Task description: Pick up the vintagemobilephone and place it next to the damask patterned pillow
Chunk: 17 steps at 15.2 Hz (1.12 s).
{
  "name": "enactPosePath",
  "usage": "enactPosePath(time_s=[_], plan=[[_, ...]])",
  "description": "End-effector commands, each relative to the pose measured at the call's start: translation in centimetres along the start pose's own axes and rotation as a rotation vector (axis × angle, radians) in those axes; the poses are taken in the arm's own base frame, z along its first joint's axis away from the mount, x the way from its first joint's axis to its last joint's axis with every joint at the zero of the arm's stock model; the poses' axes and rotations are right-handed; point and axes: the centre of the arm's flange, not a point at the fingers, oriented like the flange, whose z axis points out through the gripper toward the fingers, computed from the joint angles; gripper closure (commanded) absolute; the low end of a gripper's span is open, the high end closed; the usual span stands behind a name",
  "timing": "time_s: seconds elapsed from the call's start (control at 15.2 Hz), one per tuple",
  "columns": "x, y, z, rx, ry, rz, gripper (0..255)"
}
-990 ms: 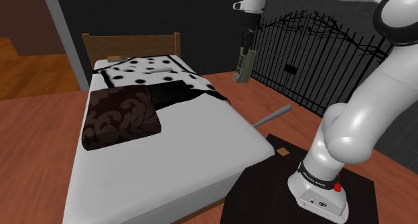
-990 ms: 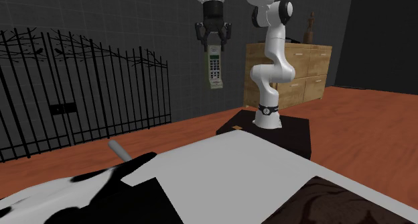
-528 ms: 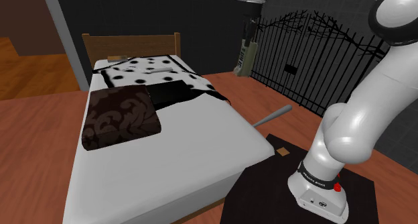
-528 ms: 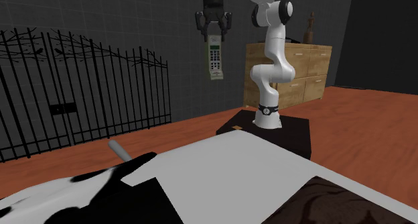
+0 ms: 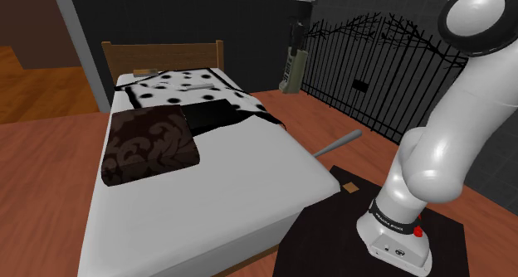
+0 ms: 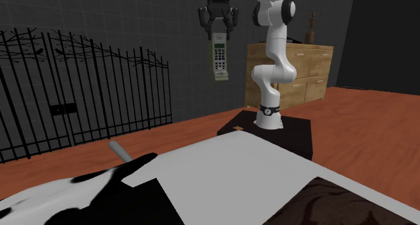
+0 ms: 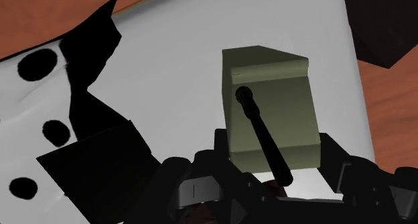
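The vintage mobile phone [image 5: 290, 69] is an olive-green handset with a pale keypad [image 6: 219, 58] and a black antenna [image 7: 261, 132]. It hangs upright in the air from my gripper [image 5: 294, 36], which is shut on its upper end. The phone is high above the floor, just past the bed's far corner in the shoulder view. In the wrist view, the olive body [image 7: 271, 115] sits clasped between my black fingers [image 7: 220, 149], with the bed sheet below. The damask patterned pillow [image 5: 149, 143], dark brown, lies on the white bed [image 5: 224, 192] toward the shoulder view's left.
A black-and-white spotted pillow [image 5: 187, 89] and black cloth [image 5: 212, 116] lie by the wooden headboard [image 5: 162, 53]. A black iron gate [image 5: 382, 76] stands behind the arm. A grey rod [image 5: 336, 142] lies on the floor beside the bed. A wooden dresser [image 6: 299, 74] stands behind the stand [image 5: 373, 242].
My gripper has carried the phone higher and toward the shoulder view's left, closer to the bed. The grip on the phone has not changed.
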Motion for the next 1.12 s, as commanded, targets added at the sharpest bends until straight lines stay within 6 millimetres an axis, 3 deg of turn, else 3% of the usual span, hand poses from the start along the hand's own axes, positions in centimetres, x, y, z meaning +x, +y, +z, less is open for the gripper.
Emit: enactPosePath(time_s=[0.0, 1.06], plan=[[2.6, -0.2, 1.0, -0.001, 0.001, 0.000, 255], [22.2, -1.4, 8.9, -0.001, 0.001, 0.000, 255]])
